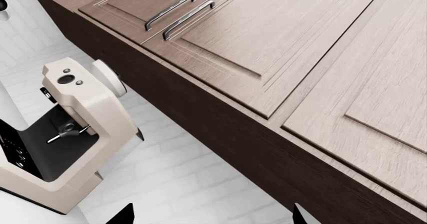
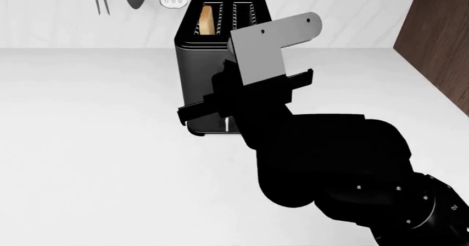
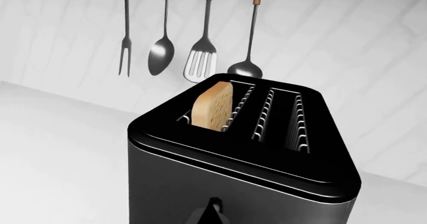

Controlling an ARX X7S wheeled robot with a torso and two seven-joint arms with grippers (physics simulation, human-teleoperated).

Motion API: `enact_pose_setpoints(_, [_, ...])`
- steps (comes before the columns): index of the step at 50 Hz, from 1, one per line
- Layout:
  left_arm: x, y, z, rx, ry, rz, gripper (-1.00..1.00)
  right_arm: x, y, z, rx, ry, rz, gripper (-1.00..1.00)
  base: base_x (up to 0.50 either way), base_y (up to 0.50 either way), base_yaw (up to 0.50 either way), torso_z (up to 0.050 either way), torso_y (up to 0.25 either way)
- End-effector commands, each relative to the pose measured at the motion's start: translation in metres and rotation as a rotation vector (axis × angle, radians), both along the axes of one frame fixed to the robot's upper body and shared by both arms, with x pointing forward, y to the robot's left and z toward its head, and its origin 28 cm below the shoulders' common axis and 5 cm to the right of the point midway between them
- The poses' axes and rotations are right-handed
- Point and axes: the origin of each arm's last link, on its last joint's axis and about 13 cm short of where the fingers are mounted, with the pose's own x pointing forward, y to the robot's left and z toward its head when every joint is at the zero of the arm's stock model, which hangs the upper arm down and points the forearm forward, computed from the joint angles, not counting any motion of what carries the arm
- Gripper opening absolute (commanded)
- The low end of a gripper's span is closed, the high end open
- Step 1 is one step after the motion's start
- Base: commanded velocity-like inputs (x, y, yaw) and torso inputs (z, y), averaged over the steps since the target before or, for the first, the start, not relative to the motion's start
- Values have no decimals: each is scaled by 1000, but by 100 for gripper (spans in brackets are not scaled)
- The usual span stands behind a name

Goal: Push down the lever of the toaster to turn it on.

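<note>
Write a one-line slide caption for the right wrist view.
Close above the toaster: one slice of bread stands in a slot, and four utensils hang on the wall behind.

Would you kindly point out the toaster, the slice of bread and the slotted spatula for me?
toaster (image 3: 220, 184): right wrist view, on its dark front face.
slice of bread (image 3: 213, 105): right wrist view, on the crust above the slot.
slotted spatula (image 3: 201, 60): right wrist view, on its slotted blade.
</note>
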Motion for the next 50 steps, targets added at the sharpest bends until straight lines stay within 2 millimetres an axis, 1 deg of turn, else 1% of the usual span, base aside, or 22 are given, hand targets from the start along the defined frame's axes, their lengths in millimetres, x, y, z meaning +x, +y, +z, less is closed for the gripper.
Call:
enact_pose_setpoints(1, [0, 0, 0, 1, 0, 0, 100, 10, 1, -16, -26, 128, -18, -100, 0, 0, 0, 0, 0])
enact_pose_setpoints(25, [-1, 0, 1, -1, -2, 2, 100, 10, 4, -33, -72, 180, -7, -100, 0, 0, 0, 0, 0])
enact_pose_setpoints(42, [-1, -1, 0, 0, -1, 1, 100, 6, 6, -41, -79, 262, 19, -100, 1, 0, 0, -1, 0])
enact_pose_setpoints(50, [0, 0, 0, 1, -2, 1, 100, 5, 7, -43, -89, 271, 27, -100, 3, 1, 1, -1, 0])
